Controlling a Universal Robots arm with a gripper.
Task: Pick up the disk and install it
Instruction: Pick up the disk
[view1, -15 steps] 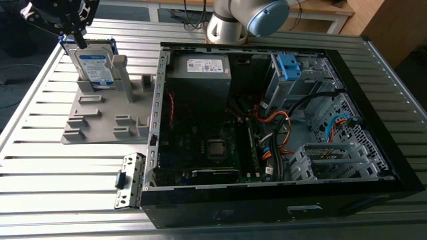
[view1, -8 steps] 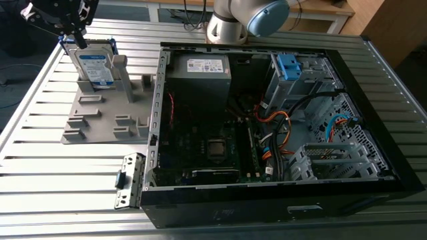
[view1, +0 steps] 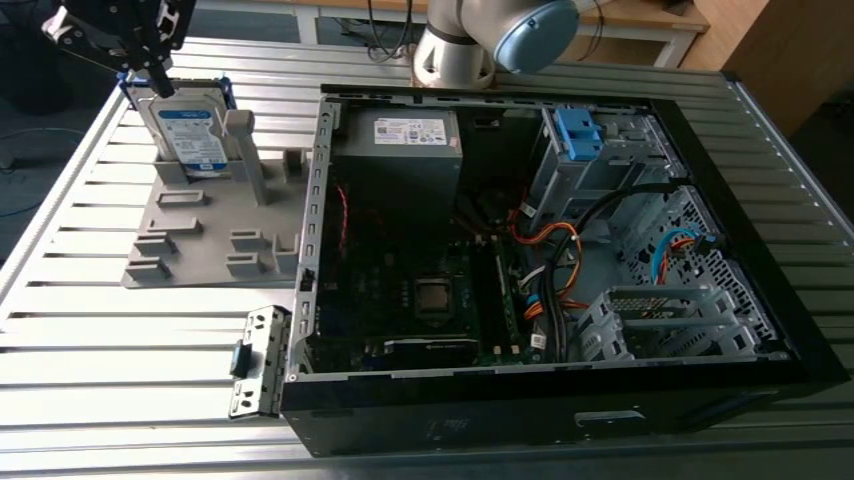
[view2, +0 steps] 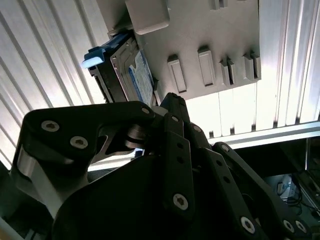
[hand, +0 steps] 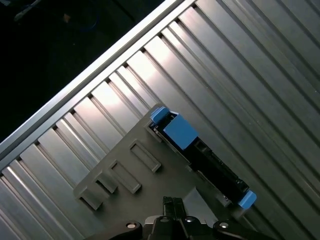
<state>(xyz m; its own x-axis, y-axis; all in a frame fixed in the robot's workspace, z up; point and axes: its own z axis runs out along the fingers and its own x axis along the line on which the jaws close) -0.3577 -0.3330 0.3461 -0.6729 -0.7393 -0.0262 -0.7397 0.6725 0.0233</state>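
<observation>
Upper left: silver, blue-railed disk (view1: 191, 132) stands upright in grey holder (view1: 200, 225) (top edge offered); black pincer (view1: 151, 78) at its top, not gripping it.

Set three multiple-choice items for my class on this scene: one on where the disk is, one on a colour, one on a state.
1. Where is the disk?
A. upright in the grey holder beside the computer case
B. inside the case
C. on the floor

2. What colour is the disk's rail frame?
A. red
B. blue
C. yellow

3. The case's side is:
A. closed
B. open
C. taped over

Key:
1 A, it stands in the holder's slot, outside the case.
2 B, its blue ends show in the first wrist view.
3 B, the cables inside show.
</observation>
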